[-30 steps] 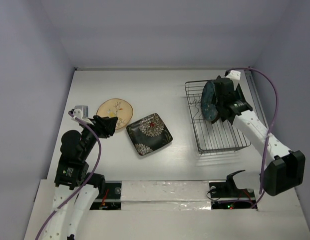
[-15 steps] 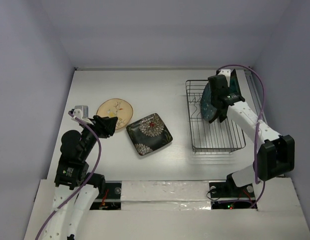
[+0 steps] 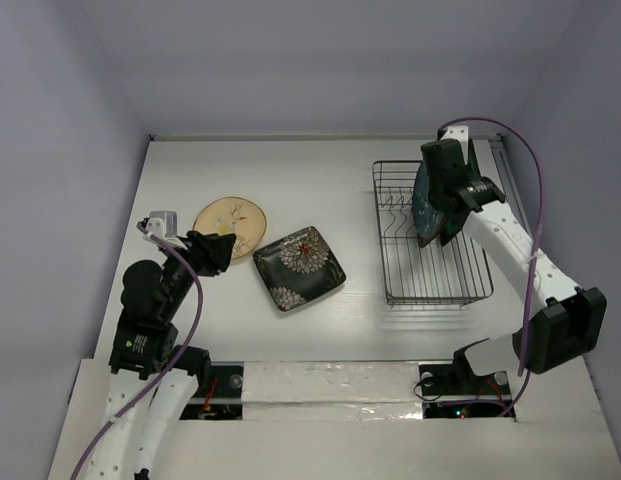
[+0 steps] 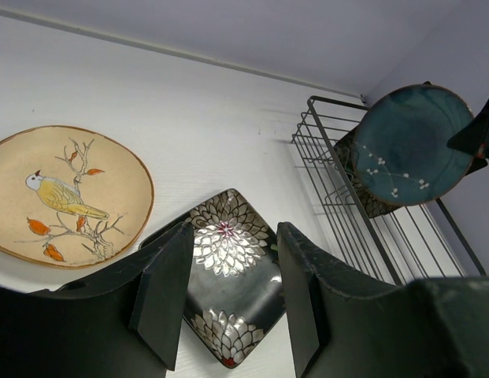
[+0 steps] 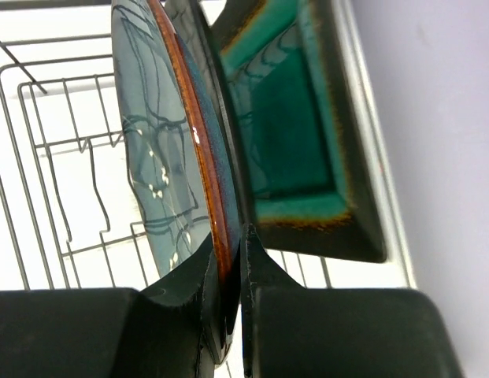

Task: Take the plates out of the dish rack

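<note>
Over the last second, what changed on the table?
The right gripper kept holding the round teal plate edge-on over the dish rack, which swung straight. Left gripper, tan plate and flowered square plate stayed put.

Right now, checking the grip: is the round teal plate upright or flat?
Upright: the plate stands on edge over the rack, rim pinched by the right gripper.

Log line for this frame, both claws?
right claw: shut on teal plate at rack | left claw: open, empty | table: tan plate, flowered plate
</note>
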